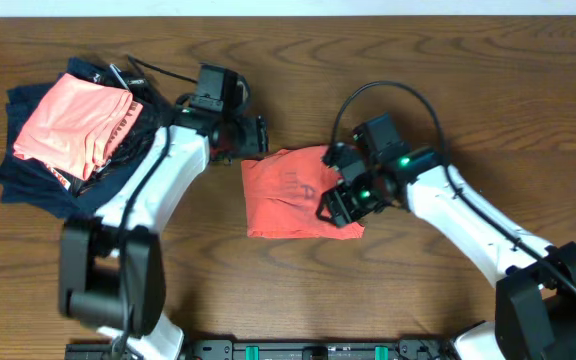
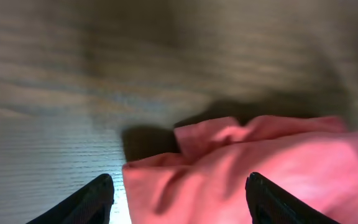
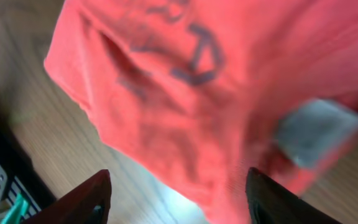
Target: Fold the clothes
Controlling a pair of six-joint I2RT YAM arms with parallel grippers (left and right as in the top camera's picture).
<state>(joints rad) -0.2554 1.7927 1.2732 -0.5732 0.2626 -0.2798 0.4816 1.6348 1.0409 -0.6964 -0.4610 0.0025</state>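
Shirt (image 1: 288, 195) folded flat under right gripper (image 1: 336, 205), just beside left gripper (image 1: 252, 140); both spread wide, gripping nothing

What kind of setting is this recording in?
Probably a robot lab bench for folding trials, not a home: the left arm and right arm stand at a wood-grain table, a red-orange T-shirt lies between them, and a pile of other garments sits beside the left arm.

Red-orange T-shirt (image 1: 293, 195), folded into a compact rectangle, faint dark lettering showing, flat at table centre
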